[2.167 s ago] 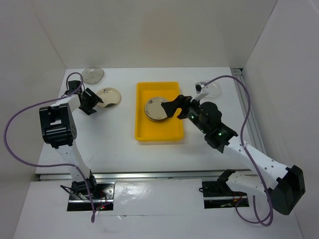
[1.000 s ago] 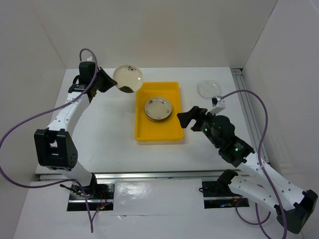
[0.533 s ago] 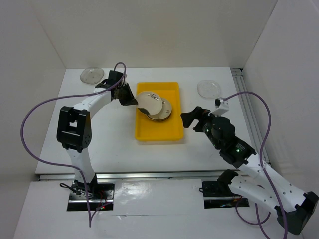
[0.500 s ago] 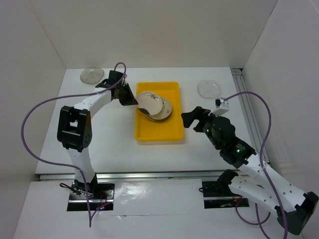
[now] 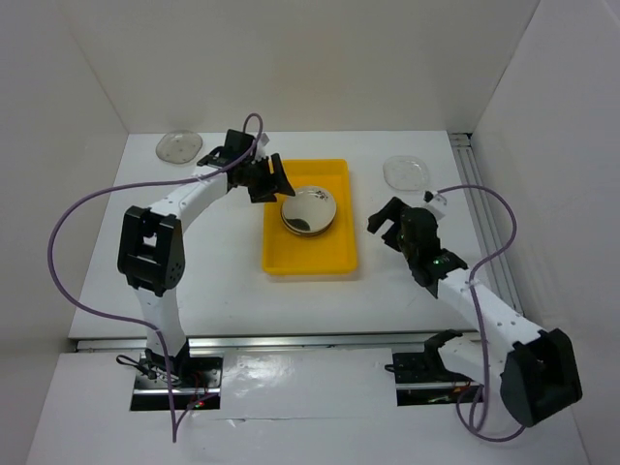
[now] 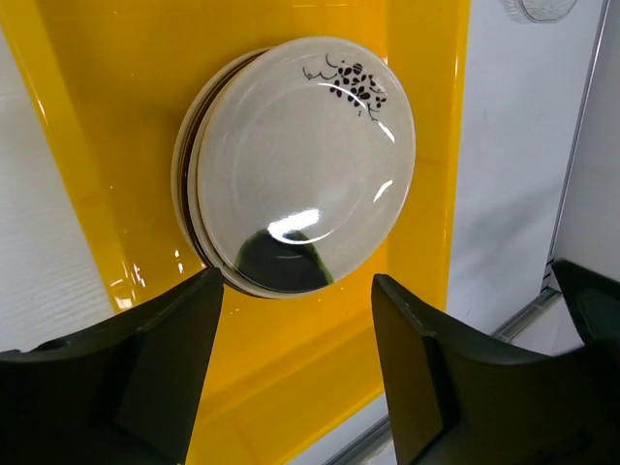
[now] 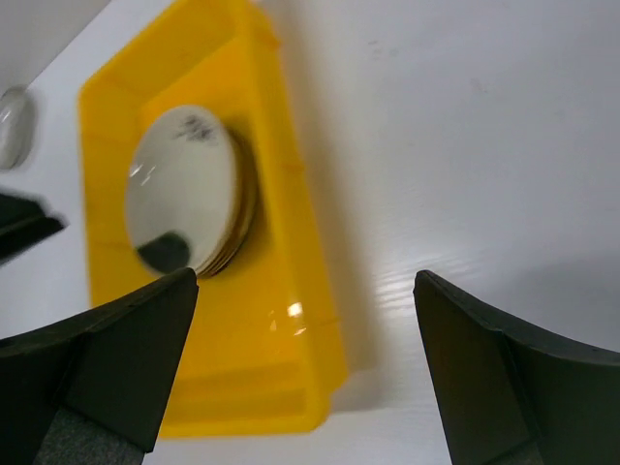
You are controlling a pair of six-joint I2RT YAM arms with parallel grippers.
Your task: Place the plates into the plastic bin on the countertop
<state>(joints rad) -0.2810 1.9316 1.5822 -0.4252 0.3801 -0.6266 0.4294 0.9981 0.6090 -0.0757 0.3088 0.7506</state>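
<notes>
A left clear plate (image 5: 180, 146) lies on the surface (image 5: 213, 262), well behind the left pincer (image 6: 295, 291) and off to its outer side. That pincer hangs over the far left rim of the bin (image 5: 310, 257) with its fingers spread apart and nothing between them. In the left wrist view the stack (image 6: 300, 184) sits just ahead of the fingertips, roughly centred in the gap, apart from both fingers. The stack lies flat in the bin's far half. Its top plate is cream with a dark sprig near one edge, and a darker rim shows beneath it.

The right pincer (image 7: 305, 279) hovers over the bare surface just beside the bin's right wall, also wide apart and empty. From it the stack lies ahead and to the left, with the yellow wall between them. A right clear plate (image 5: 406, 171) rests on the surface near this pincer, on its far side.
</notes>
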